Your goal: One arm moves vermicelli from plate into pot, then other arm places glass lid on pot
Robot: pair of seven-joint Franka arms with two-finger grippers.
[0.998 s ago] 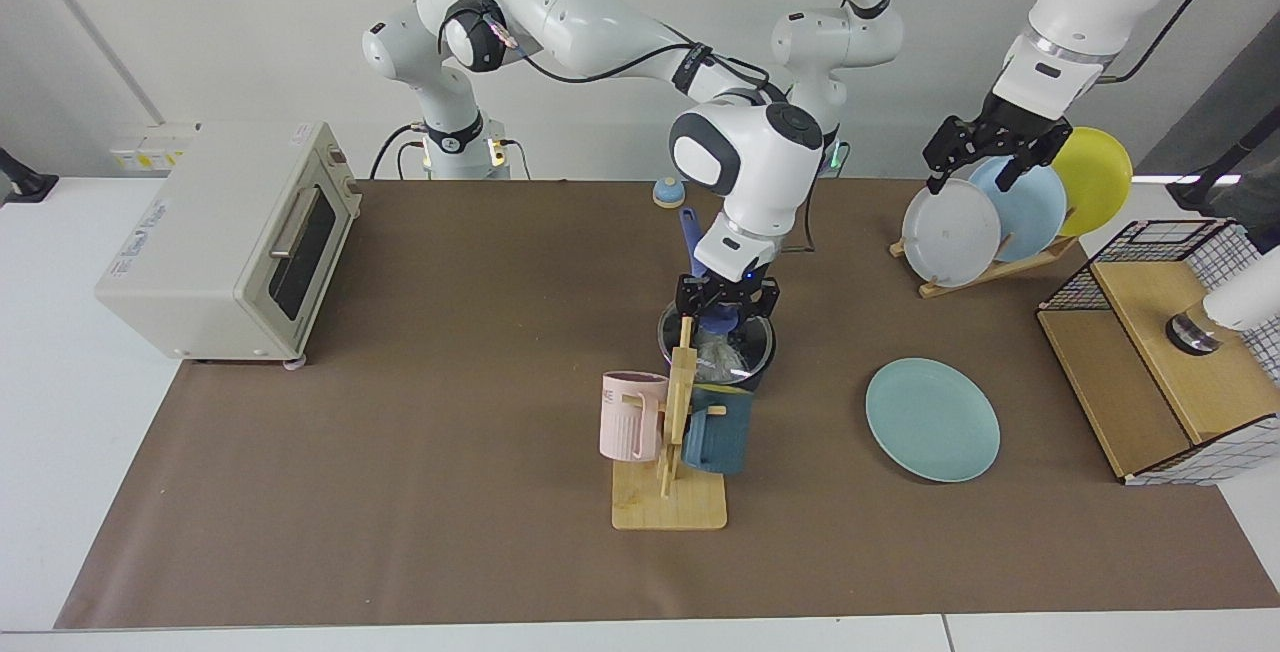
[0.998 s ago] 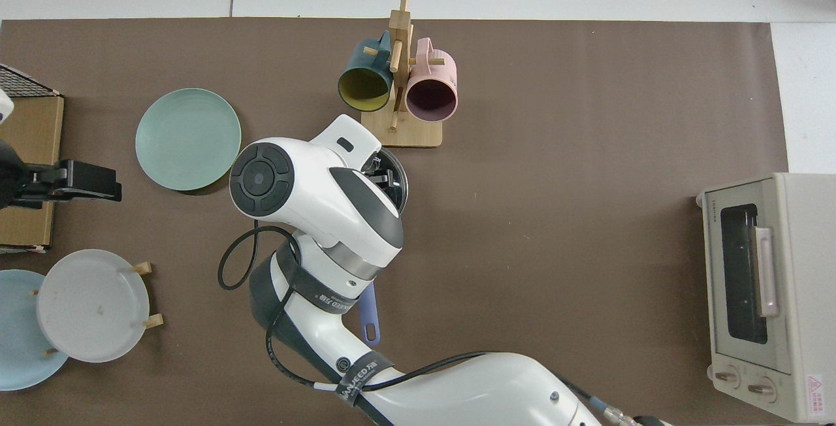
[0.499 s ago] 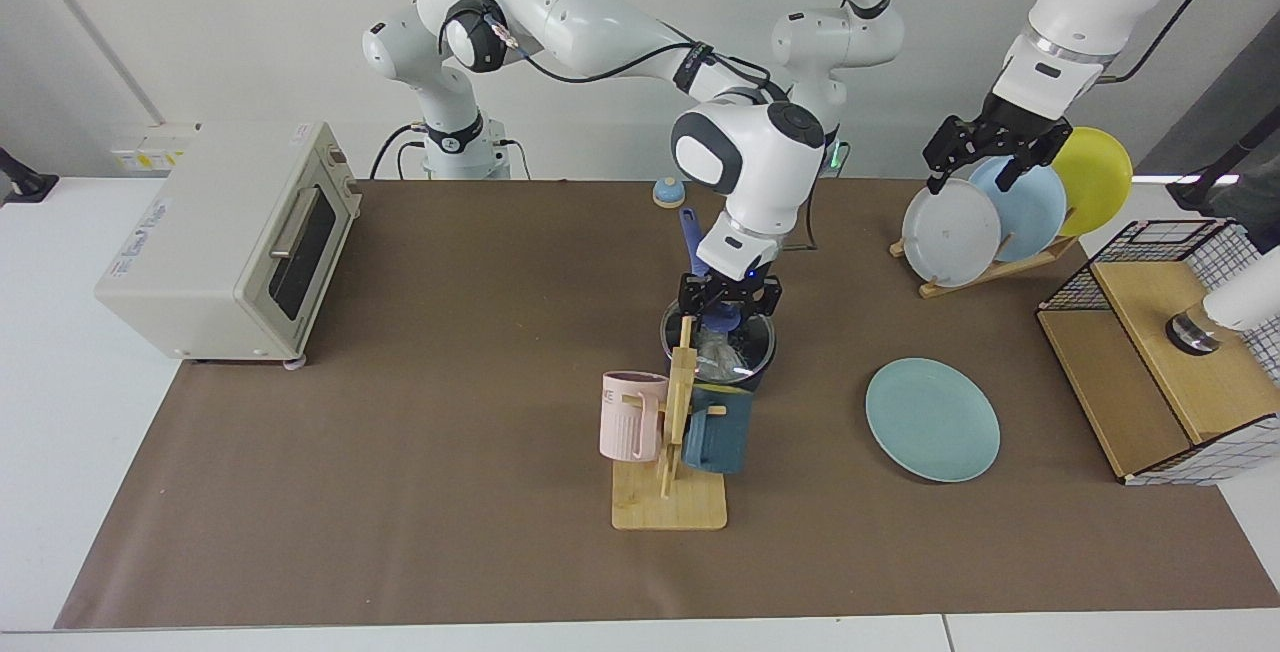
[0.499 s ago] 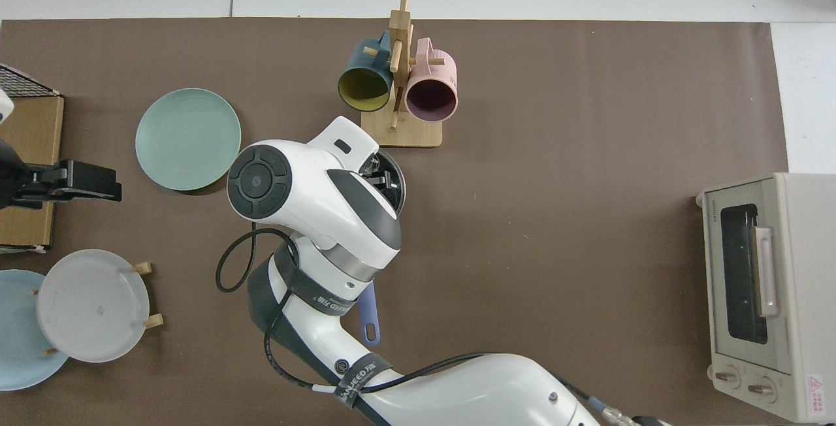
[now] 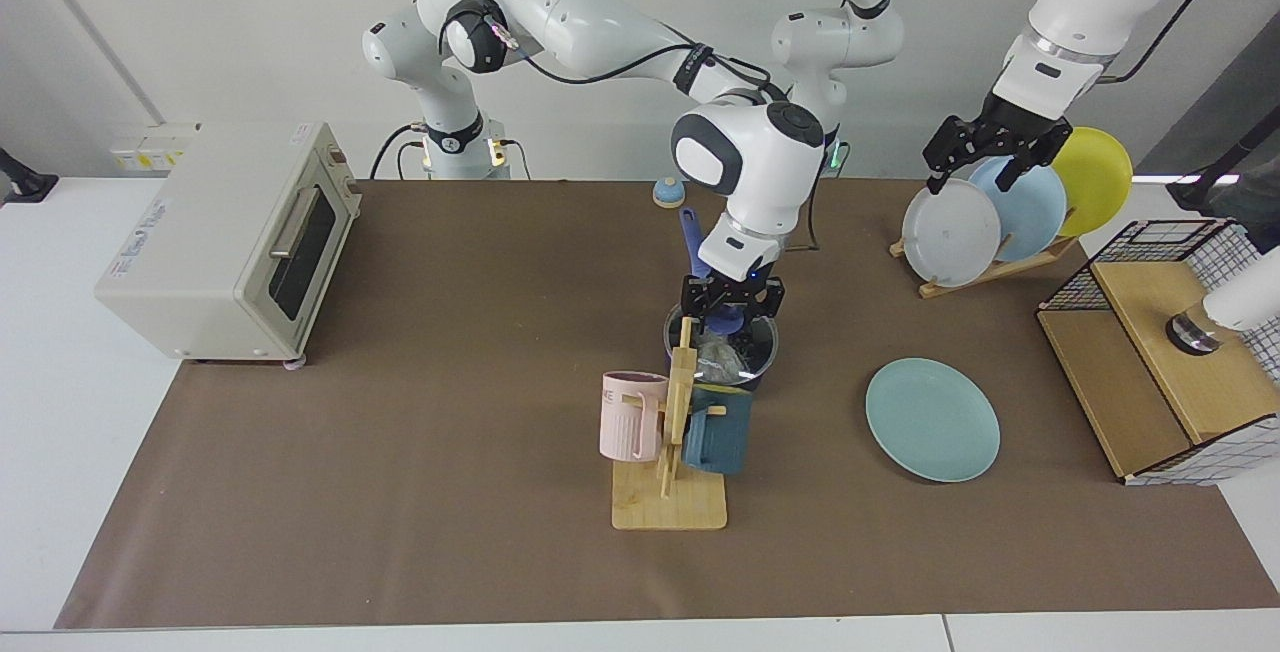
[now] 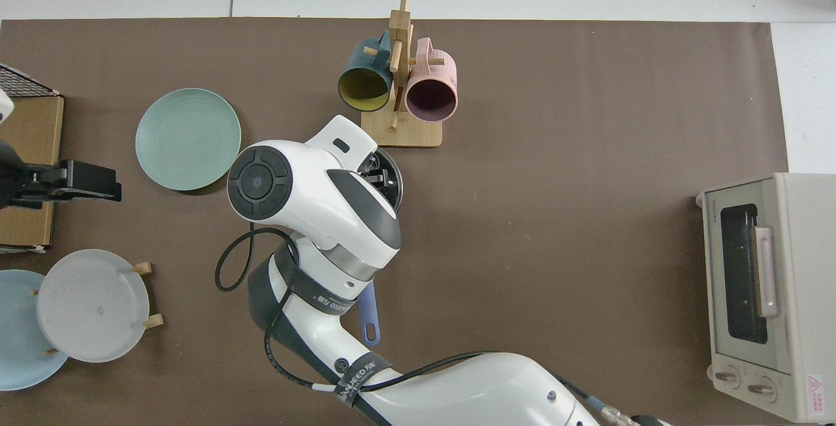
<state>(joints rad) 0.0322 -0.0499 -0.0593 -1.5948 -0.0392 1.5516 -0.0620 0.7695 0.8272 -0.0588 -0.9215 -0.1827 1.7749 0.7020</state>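
The dark blue pot (image 5: pixel 764 370) stands mid-table, its long blue handle (image 6: pixel 369 313) pointing toward the arms' bases. The glass lid (image 5: pixel 722 352) lies over its mouth, and white vermicelli (image 5: pixel 714 360) shows through the glass. My right gripper (image 5: pixel 733 315) points straight down onto the lid's blue knob and is shut on it. In the top view the right arm's wrist hides most of the pot; only a sliver of the lid (image 6: pixel 394 181) shows. The teal plate (image 5: pixel 932 419) (image 6: pixel 188 139) lies bare nearby. My left gripper (image 5: pixel 985 154) hangs open over the plate rack and waits.
A wooden mug tree (image 5: pixel 670 492) with a pink mug (image 5: pixel 632 417) and a dark blue mug (image 5: pixel 716 432) stands just in front of the pot. A toaster oven (image 5: pixel 225 237), a rack with grey, light blue and yellow plates (image 5: pixel 985 267), and a wire basket (image 5: pixel 1165 352) line the sides.
The right gripper and the lid under it have shifted a few pixels toward the teal plate and settled over the pot. The left arm has not moved.
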